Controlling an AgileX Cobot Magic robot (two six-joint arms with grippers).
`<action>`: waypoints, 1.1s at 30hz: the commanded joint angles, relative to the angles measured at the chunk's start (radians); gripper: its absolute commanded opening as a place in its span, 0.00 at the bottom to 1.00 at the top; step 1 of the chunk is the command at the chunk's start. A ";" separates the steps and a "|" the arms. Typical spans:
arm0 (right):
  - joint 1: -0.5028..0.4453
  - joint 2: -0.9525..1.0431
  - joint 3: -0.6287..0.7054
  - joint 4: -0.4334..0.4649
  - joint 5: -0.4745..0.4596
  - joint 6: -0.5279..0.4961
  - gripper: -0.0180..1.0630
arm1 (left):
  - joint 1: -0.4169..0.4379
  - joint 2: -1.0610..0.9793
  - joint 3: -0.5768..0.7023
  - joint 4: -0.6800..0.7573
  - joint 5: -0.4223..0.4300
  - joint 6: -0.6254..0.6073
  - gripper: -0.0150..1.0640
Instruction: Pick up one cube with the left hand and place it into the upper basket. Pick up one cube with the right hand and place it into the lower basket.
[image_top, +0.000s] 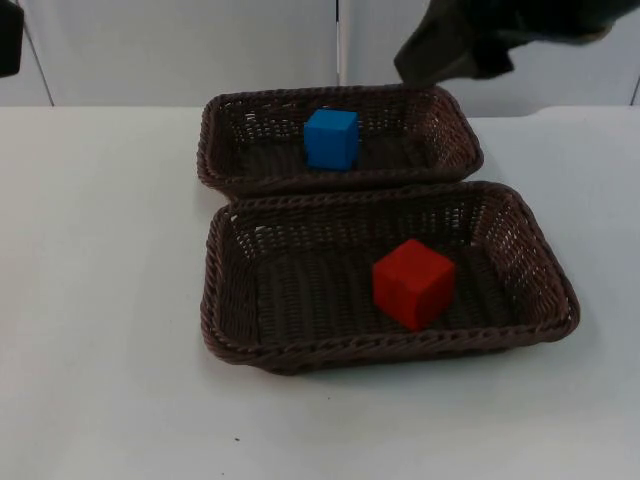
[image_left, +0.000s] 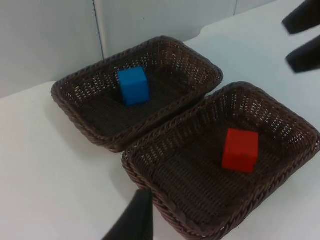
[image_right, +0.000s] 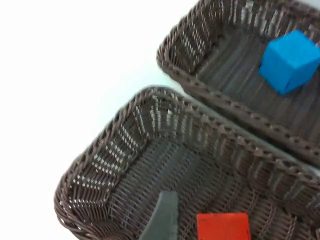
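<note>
A blue cube (image_top: 331, 138) lies inside the upper wicker basket (image_top: 207, 150). A red cube (image_top: 413, 283) lies inside the lower wicker basket (image_top: 390, 352), right of its middle. My right gripper (image_top: 450, 50) hangs raised over the upper basket's far right corner. In the left wrist view the right gripper (image_left: 300, 36) is open, with nothing between its fingers. The right wrist view looks down on the red cube (image_right: 222, 227) and the blue cube (image_right: 290, 60). My left gripper (image_left: 136, 220) waits high, back from the lower basket's rim (image_left: 131, 165), apart from both cubes.
The two brown baskets sit side by side, rims touching, in the middle of the white table (image_top: 100, 300). Bare table lies to the left, right and front of them. The grey partition wall (image_top: 180, 50) closes the far side.
</note>
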 joint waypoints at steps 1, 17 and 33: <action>0.006 -0.045 -0.003 -0.005 0.012 -0.001 0.71 | 0.002 -0.009 0.005 0.008 -0.010 0.000 0.95; 0.006 -0.134 0.000 0.001 0.080 0.003 0.71 | 0.002 -0.009 0.005 0.008 -0.010 0.000 0.95; 0.006 -0.379 0.188 -0.005 -0.034 0.005 0.71 | 0.002 -0.069 0.005 0.008 0.051 0.034 0.95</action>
